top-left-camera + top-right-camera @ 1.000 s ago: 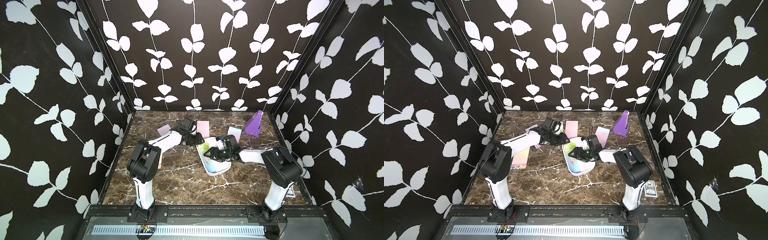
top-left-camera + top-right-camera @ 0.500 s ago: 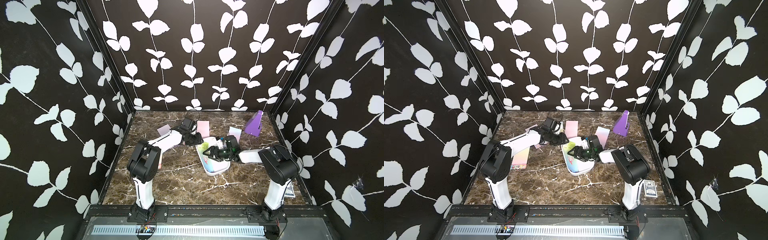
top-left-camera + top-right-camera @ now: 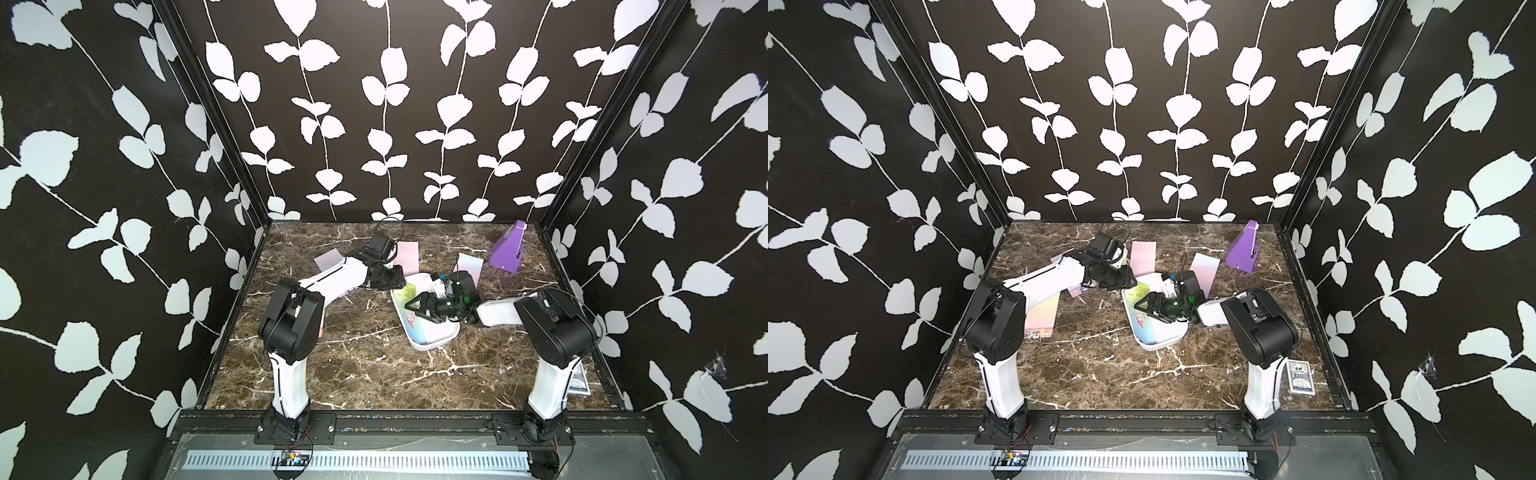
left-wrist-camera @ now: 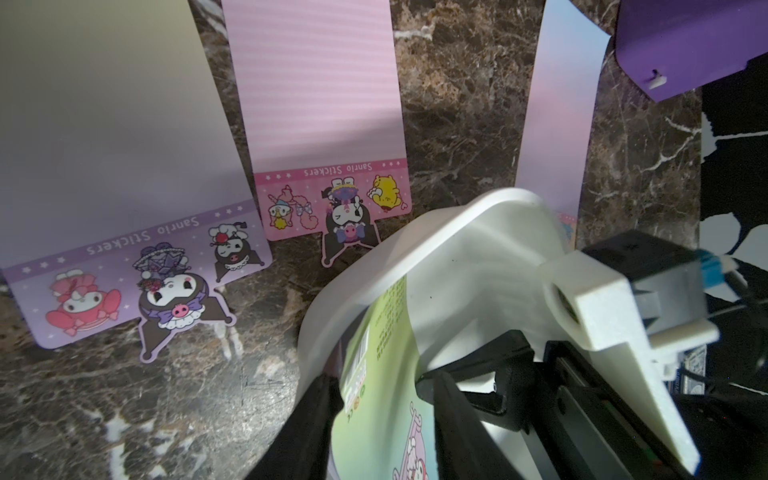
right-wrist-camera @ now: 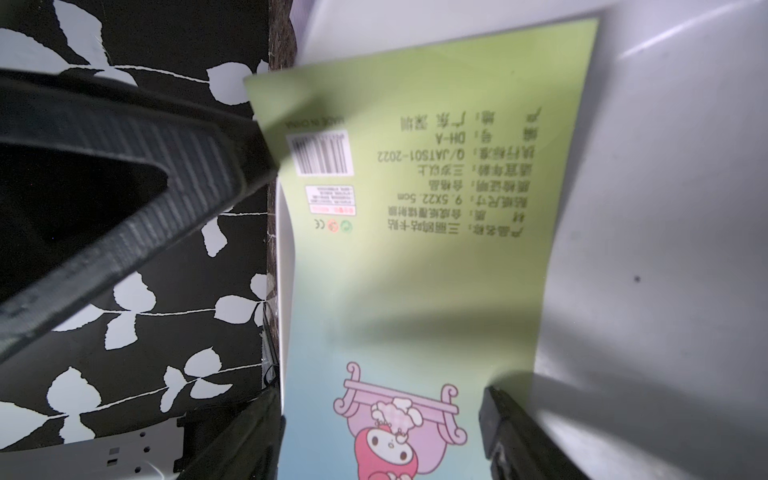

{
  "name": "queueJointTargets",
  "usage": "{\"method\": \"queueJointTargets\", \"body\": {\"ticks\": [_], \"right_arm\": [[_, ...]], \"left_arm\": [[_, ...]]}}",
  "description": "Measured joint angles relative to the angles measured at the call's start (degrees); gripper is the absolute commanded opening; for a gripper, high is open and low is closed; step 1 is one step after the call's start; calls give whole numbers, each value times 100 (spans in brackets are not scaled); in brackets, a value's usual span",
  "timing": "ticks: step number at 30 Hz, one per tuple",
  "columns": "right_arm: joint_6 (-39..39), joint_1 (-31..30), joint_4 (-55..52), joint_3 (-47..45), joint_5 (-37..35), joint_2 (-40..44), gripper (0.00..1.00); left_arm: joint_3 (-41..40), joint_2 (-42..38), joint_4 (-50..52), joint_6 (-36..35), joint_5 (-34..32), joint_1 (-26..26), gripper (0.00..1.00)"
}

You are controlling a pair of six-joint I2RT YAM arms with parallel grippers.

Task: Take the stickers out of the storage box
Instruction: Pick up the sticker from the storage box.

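The white storage box (image 3: 432,338) lies mid-table, and a green-to-blue sticker sheet (image 3: 409,291) rests in it with its far end curling up over the rim. My left gripper (image 3: 392,279) is at that far end, open. In the left wrist view its black fingers (image 4: 453,415) stand on either side of the sheet (image 4: 382,332) and the rim (image 4: 478,224). My right gripper (image 3: 415,305) hovers open low over the box, with the sheet (image 5: 415,249) between its fingers. Other stickers lie on the table: pink (image 3: 407,257), lilac (image 3: 469,268), purple (image 4: 124,166) and a pastel one (image 3: 1040,316).
A purple wedge (image 3: 509,249) stands at the back right. A blue playing card box (image 3: 1300,376) lies by the right arm's base. Patterned black walls close in three sides. Both arms stretch low across the marble table towards its middle.
My left gripper has stayed at the box's far end and its jaws have narrowed slightly. The right gripper has shifted a little along the box towards the left.
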State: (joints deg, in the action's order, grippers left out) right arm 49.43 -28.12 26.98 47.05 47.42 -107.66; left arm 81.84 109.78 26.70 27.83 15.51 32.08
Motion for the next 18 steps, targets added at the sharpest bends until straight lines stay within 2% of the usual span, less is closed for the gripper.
{"method": "queueJointTargets", "body": {"ticks": [8, 13, 16, 18], "right_arm": [[4, 4, 31, 2, 9, -35, 77], [4, 4, 37, 4, 11, -37, 77], [4, 4, 39, 4, 13, -39, 77], [4, 4, 42, 4, 15, -39, 77]], "left_arm": [[114, 103, 35, -66, -66, 48, 36], [149, 136, 107, -122, -179, 50, 15], [149, 164, 125, -118, -219, 37, 15], [149, 166, 125, -131, -236, 39, 10]]}}
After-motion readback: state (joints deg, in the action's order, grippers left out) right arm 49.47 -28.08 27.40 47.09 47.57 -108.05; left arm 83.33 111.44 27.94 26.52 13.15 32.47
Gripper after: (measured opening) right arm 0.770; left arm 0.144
